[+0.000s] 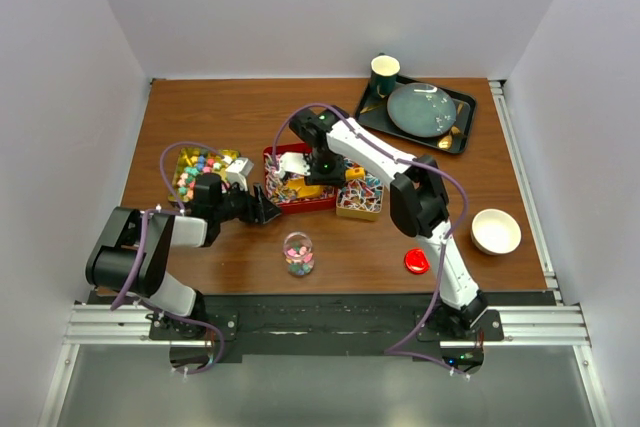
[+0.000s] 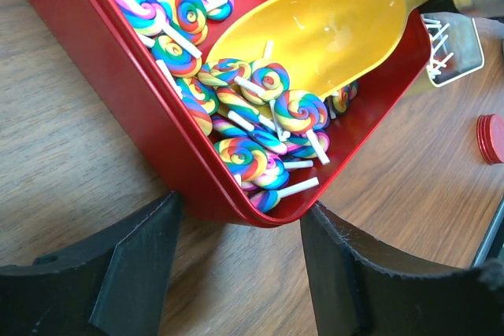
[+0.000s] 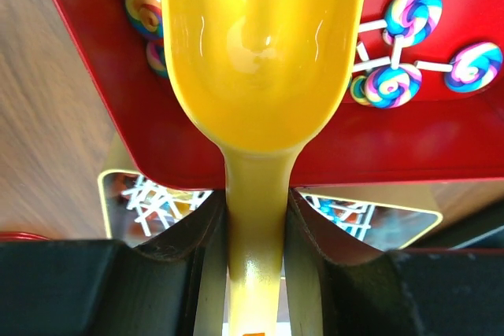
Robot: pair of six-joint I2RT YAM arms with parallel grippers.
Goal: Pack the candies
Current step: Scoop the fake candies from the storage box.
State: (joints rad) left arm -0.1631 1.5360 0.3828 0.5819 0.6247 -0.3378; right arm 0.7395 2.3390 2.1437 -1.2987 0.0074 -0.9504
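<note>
Left fingers (image 2: 134, 273) apart, one on either side of a corner of red tray (image 2: 102, 76). Swirl-lollipop candies (image 2: 264, 116) lie in the tray. Right fingers (image 3: 189, 265) clamped on handle of yellow scoop (image 3: 264, 53), which lies over the tray. Only top view shows jar (image 1: 298, 253) and white bowl (image 1: 496, 231) on tabletop (image 1: 250, 117).

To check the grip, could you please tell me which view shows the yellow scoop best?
Right wrist: the scoop fills it, handle clamped in the right hand. Left wrist shows mainly its empty bowl; the top view, a small yellow patch.
</note>
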